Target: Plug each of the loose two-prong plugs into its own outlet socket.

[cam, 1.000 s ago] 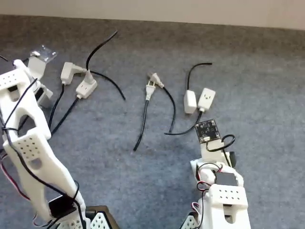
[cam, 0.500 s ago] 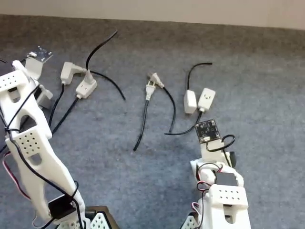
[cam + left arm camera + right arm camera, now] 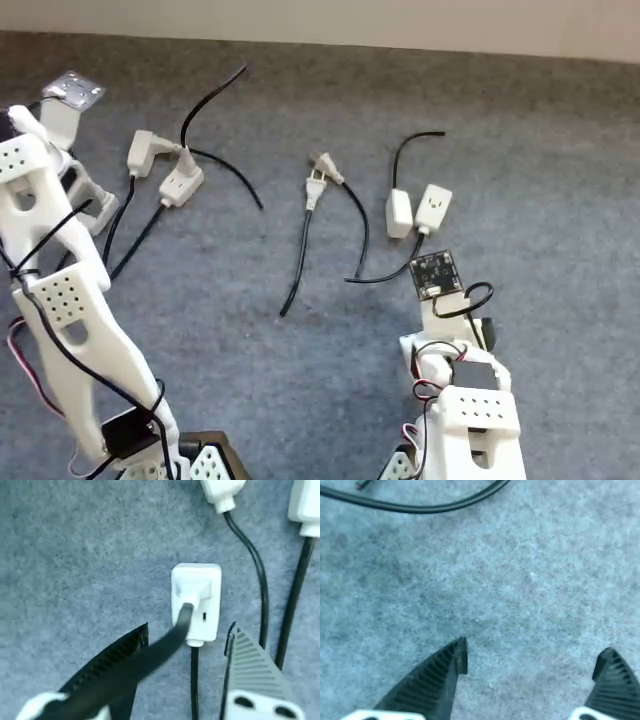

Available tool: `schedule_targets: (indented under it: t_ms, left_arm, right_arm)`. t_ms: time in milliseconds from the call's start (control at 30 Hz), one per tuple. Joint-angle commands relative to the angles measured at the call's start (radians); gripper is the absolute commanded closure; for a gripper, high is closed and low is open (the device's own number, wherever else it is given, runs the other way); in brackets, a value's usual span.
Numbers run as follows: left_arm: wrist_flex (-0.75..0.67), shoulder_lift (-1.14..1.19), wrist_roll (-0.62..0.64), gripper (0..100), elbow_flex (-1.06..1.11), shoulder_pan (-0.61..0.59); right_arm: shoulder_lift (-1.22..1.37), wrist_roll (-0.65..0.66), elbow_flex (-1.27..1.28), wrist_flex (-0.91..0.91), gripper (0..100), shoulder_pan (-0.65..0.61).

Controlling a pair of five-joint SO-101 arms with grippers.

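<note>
Hovering over the grey carpet (image 3: 535, 570), the right gripper (image 3: 534, 657) has its jaws spread wide, nothing between them. On the other side, the left gripper (image 3: 187, 632) is released too, fingertips flanking a white outlet socket (image 3: 196, 602) lying flat, a black cable (image 3: 150, 652) crossing in front of it. Mid-carpet in the high view, two loose plugs lie together, and nearer the right arm a white socket (image 3: 399, 213) sits just beside another, the two not joined

Grey carpet (image 3: 560, 180), pale wall (image 3: 400, 20) behind
</note>
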Motion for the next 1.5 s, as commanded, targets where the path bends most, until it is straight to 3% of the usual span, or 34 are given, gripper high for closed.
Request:
schedule_targets:
  t_ms: [0, 400, 633, 733, 833, 1033, 1167, 1267, 1367, 1467]
  left_arm:
    - [0.009, -0.019, 0.011, 74, -0.058, -0.041]
    - [0.02, -0.051, 0.029, 75, -0.07, -0.22]
    - [0.021, -0.263, 0.313, 78, -0.067, -0.331]
    - [0.021, -0.337, 0.333, 78, -0.067, -0.329]
    - [0.02, -0.395, 0.333, 78, -0.068, -0.297]
    - [0.021, -0.538, 0.338, 81, -0.064, -0.159]
    - [0.021, -0.685, 0.434, 79, 0.087, 0.022]
    - [0.018, -0.8, 0.451, 78, 0.305, 0.237]
    - [0.005, -0.877, 0.465, 76, 0.516, 0.478]
    - [-0.127, -0.878, 0.476, 76, 0.68, 0.656]
  right_arm:
    - [0.007, 0.0, 0.002, -0.015, 61.7, -0.016]
    - [0.007, -0.002, -0.001, -0.015, 61.7, -0.008]
    - [0.005, -0.008, -0.059, -0.005, 61.7, 0.05]
    - [0.007, -0.008, -0.171, 0.084, 61.7, 0.062]
    - [0.007, -0.003, -0.386, 0.315, 61.7, 0.036]
    - [0.007, 0.0, -0.917, 0.743, 61.7, 0.044]
    - [0.005, -0.008, -1.125, 0.823, 61.7, 0.179]
    - [-0.039, -0.012, -1.09, 0.82, 69.3, 0.286]
    - [-0.179, -0.044, -0.943, 0.82, 87.2, 0.303]
    - [-0.366, -0.031, -0.757, 0.763, 99.5, 0.311]
